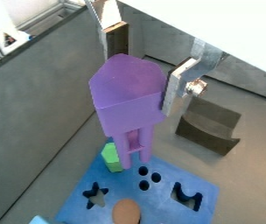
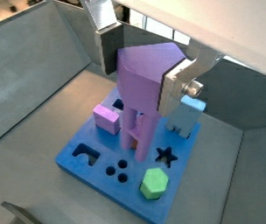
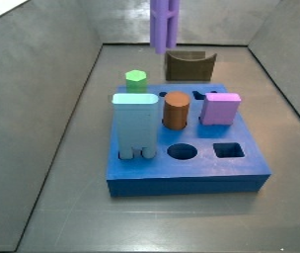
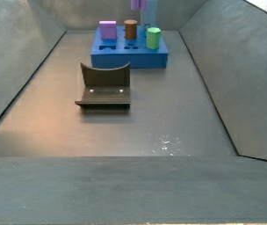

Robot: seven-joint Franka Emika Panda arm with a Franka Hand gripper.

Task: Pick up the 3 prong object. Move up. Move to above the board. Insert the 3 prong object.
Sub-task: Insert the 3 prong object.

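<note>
Gripping the 3 prong object [image 2: 145, 80] between its silver fingers [image 2: 182, 81], the hand [image 1: 138, 77] is holding it upright in the air, prongs down, over the board [image 3: 192, 170].

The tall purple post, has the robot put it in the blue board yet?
Not yet. Picking up looks done: the gripper holds the tall purple post between its silver fingers, lifted clear of the floor. It hangs above the thick blue board, prongs pointing down, not in any hole. Pushing it into its three round holes is left. The green, orange, pink and pale blue blocks already stand on the board.
</note>
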